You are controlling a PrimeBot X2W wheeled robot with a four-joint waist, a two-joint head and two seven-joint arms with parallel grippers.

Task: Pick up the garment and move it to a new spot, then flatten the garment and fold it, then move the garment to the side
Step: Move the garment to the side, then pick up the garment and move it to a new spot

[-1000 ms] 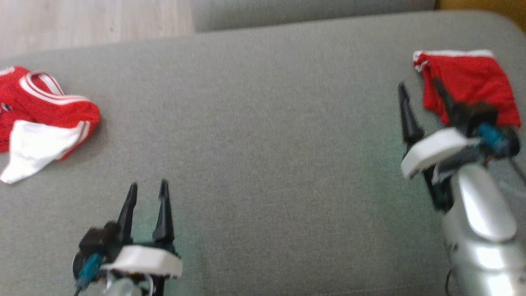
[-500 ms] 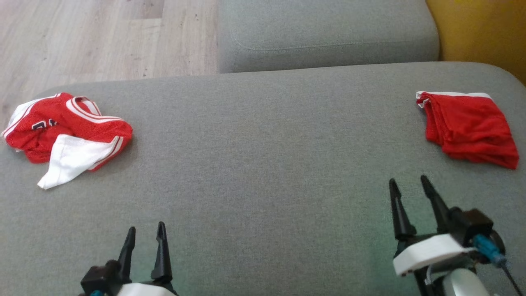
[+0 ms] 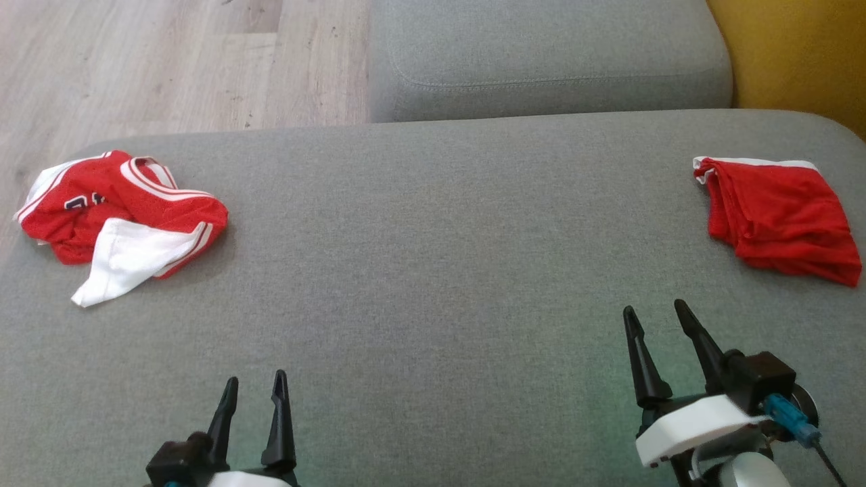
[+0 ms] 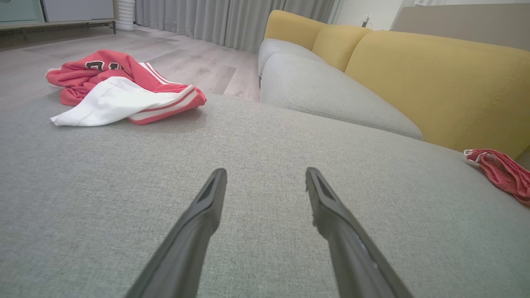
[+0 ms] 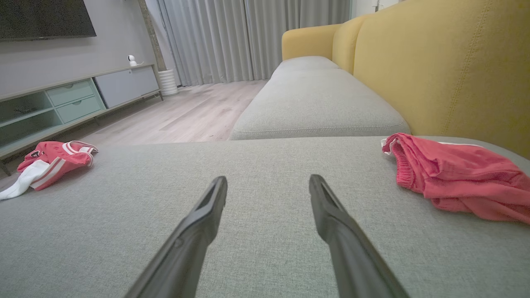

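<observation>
Head view, right gripper [image 3: 654, 308] withdrawn from folded shorts [image 3: 778, 216], jaws apart

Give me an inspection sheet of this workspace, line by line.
Surface: grey sofa cushion, flat.
Job's things: red and white jersey crumpled at the left edge; red shorts roughly folded at the right edge.
Clutter: nothing seen.
Grippers: left gripper open, empty, over the cushion; right gripper open, empty, near the shorts but apart from them.
Cables: blue connector and dark cable at the right wrist.
Surroundings: second grey cushion, wooden floor, yellow backrest.
</observation>
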